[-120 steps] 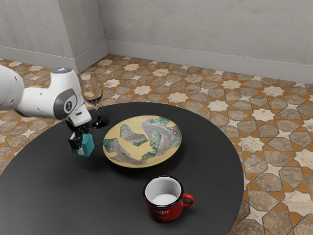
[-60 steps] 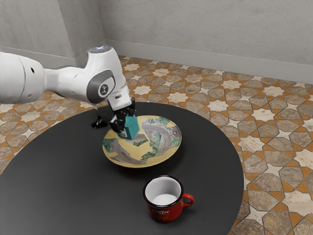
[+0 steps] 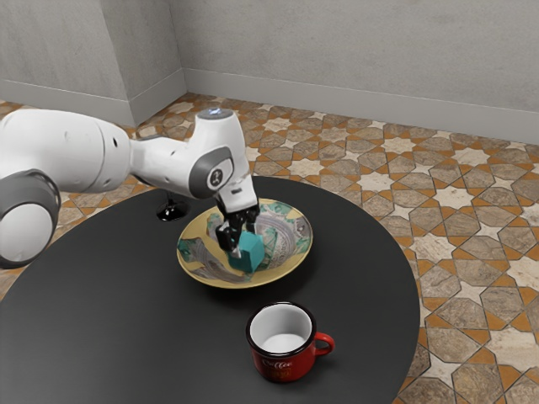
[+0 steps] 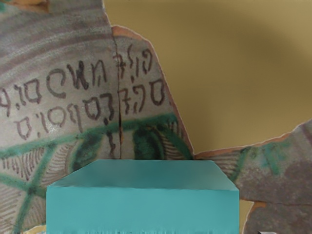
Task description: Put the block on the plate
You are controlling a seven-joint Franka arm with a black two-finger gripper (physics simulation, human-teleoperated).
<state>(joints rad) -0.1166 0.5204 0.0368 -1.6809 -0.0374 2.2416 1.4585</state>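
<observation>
Exterior view: block [image 3: 248, 254] lowered to the plate [image 3: 287, 244].
Jaws, closed on it, sit inside the worktop's [image 3: 152, 320] edge; release looks near.

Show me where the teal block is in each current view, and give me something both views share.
Exterior view: the block is a little below the picture's centre, toward the exterior view's left, seen against the plate.
Wrist view: it is at the picture's lower edge, near mid-width, partly cut off.
Shared landmark: the plate's yellow-and-grey painted surface.
</observation>
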